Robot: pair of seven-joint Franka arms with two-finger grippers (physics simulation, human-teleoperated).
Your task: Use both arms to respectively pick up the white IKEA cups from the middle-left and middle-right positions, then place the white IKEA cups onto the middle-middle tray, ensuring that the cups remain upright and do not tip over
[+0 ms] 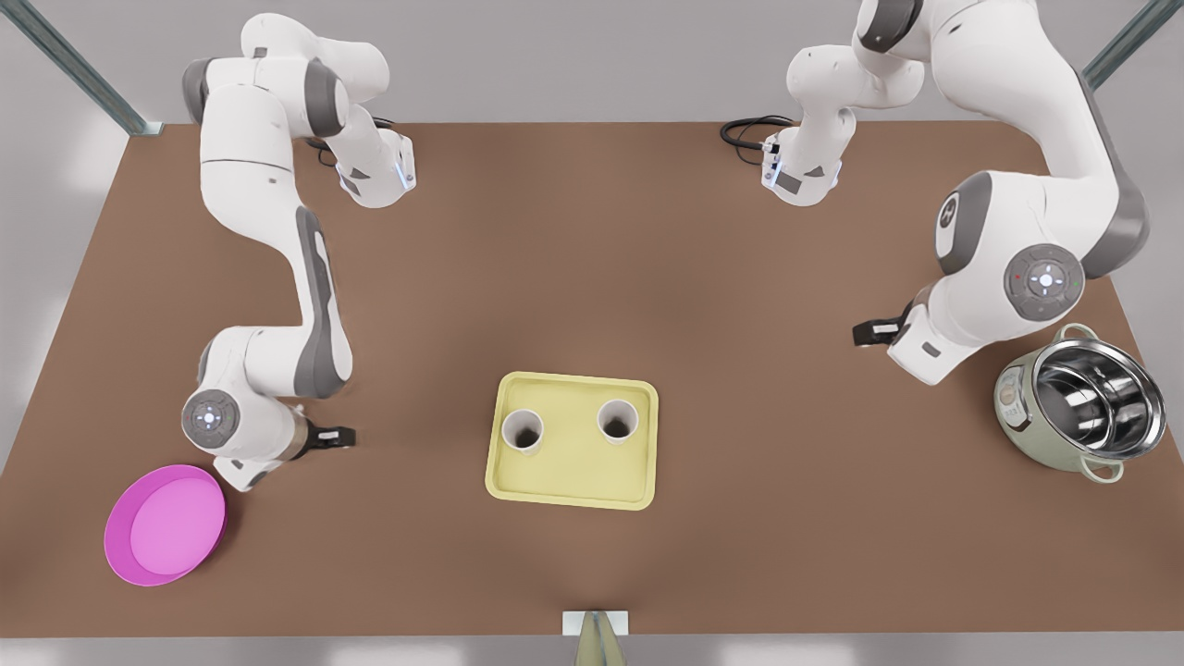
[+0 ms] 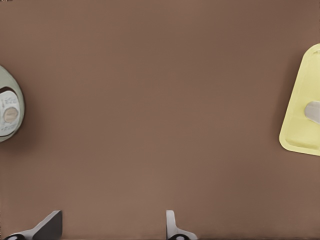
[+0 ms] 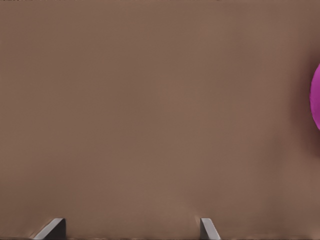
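Front view: both white IKEA cups, one (image 1: pixel 523 431) and the other (image 1: pixel 617 421), are standing upright side by side on the tray (image 1: pixel 573 486) at centre frame, apart from each other.
Front view, arms: the left gripper (image 1: pixel 865 331) is hanging at the front view's right near the steel pot (image 1: pixel 1082 402); the right gripper (image 1: pixel 340 435) is sitting at the front view's left, just above the pink plate (image 1: pixel 166 524). Both are well apart from the tray.
Left wrist view: the left gripper (image 2: pixel 112 227) is showing its fingers spread wide with nothing between them, bare table (image 2: pixel 150 110) beneath; the tray edge (image 2: pixel 295 135) is peeking in at the right side of the frame, the pot (image 2: pixel 9 112) at the left edge.
Right wrist view: the right gripper (image 3: pixel 131 230) is likewise splayed wide and empty, the plate (image 3: pixel 316 102) just clipping the right edge.
Step in hand: placing looks finished; both arms appear to be clearing off.
Next move: probably nothing but parking the arms, keeping away from the cups.
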